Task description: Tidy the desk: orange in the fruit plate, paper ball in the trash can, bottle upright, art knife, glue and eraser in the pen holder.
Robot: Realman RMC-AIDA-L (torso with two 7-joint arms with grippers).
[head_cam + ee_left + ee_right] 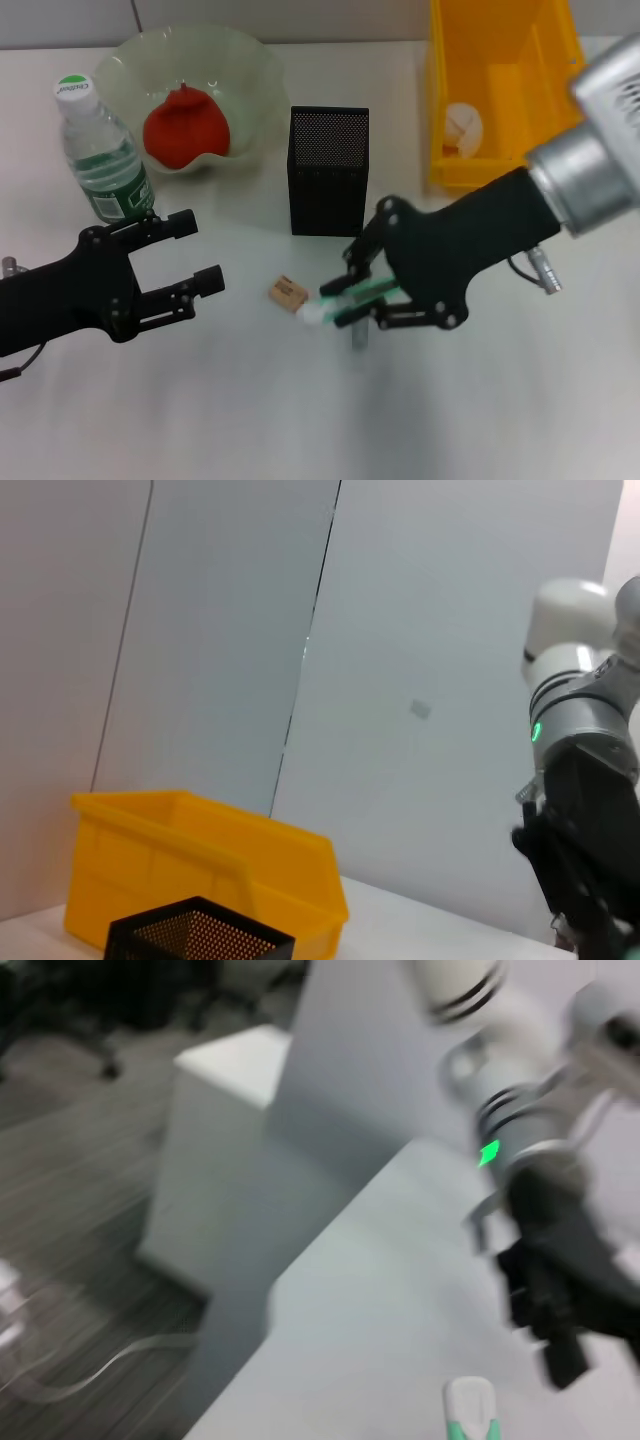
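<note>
My right gripper (340, 302) hangs low over the desk's middle, shut on a green and white glue stick (322, 305) whose white end points left; that end also shows in the right wrist view (469, 1410). A small brown eraser (288, 293) lies just left of it. The black mesh pen holder (328, 170) stands behind them. The bottle (102, 150) is upright at the far left. The orange (186, 126) rests in the pale green fruit plate (250, 70). A paper ball (462, 126) lies in the yellow trash can (500, 40). My left gripper (200, 253) is open near the bottle. The art knife is partly hidden under my right gripper.
A short grey piece (360, 335) of the art knife shows on the desk just under my right gripper. The left wrist view shows the yellow trash can (200, 860), the pen holder's rim (200, 935) and my right arm (590, 810). Bare desk runs along the front edge.
</note>
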